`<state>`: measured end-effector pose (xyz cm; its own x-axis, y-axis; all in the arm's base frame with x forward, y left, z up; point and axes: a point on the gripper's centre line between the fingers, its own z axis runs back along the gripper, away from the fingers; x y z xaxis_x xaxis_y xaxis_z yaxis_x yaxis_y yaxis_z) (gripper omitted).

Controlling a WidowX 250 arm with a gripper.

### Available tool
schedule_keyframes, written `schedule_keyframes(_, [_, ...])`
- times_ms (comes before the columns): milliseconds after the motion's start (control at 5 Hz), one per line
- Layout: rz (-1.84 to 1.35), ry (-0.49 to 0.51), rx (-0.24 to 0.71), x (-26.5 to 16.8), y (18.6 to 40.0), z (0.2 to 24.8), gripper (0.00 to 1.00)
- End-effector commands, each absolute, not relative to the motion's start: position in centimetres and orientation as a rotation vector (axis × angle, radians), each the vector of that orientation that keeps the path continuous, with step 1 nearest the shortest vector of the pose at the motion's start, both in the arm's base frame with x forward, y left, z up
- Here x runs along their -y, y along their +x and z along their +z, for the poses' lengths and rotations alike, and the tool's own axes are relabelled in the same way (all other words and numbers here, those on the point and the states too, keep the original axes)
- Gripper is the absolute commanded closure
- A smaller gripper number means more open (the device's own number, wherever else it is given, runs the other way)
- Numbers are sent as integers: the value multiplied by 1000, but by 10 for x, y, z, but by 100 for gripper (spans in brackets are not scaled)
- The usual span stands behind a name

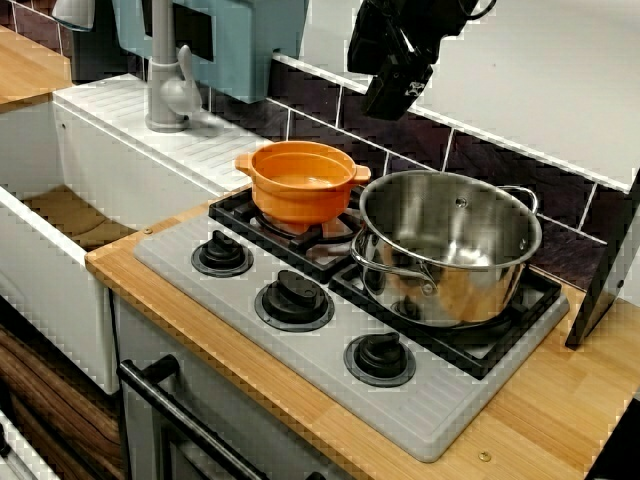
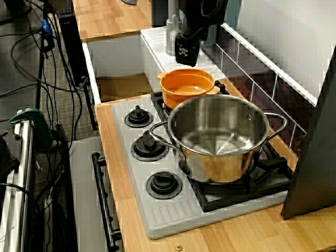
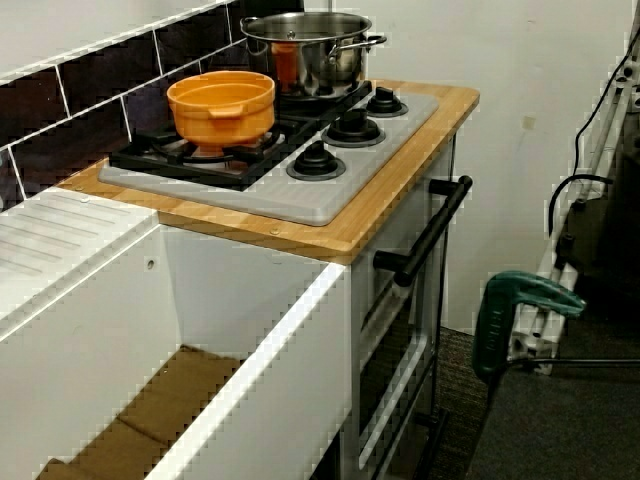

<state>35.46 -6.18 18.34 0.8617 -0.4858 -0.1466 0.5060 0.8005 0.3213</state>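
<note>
The claw (image 1: 398, 85) is hanging in the air above the back of the hob, holding nothing. The view from the front shows only its dark bulk, so I cannot tell whether its fingers are parted or pressed together. In the view along the bench the claw (image 2: 187, 51) is carrying small white markings, too blurred to read.

The nearest thing is the orange pot (image 1: 300, 182), which is sitting upright with its mouth open upward on the black grate (image 1: 318, 245), at the burner closest to the sink (image 1: 62, 215). Being round, it is showing direction only through its two lug handles, and these are lining up along the tiled wall (image 1: 470, 160). In the view from the sink end one lug of the orange pot (image 3: 222, 105) is facing the camera.

A larger steel pot (image 1: 448, 245) is standing just beside it on the next burner, its looped handles pointing toward the knobs and toward the wall. I cannot tell whether the two pots are touching.

Three black knobs (image 1: 294, 297) are lining the front of the grey hob plate (image 1: 420, 420), which is resting on the wooden bench (image 1: 560, 400). A grey tap (image 1: 165, 80) is rising behind the sink, and a dark panel (image 1: 610, 265) is leaning at the far end.
</note>
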Motion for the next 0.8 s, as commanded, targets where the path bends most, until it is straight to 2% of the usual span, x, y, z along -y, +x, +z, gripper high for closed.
schedule_keyframes(0, [-164, 328, 22, 50, 349, 203, 0])
schedule_keyframes(400, [215, 230, 29, 33, 347, 199, 0])
schedule_keyframes(600, [401, 168, -3, 21, 350, 200, 0])
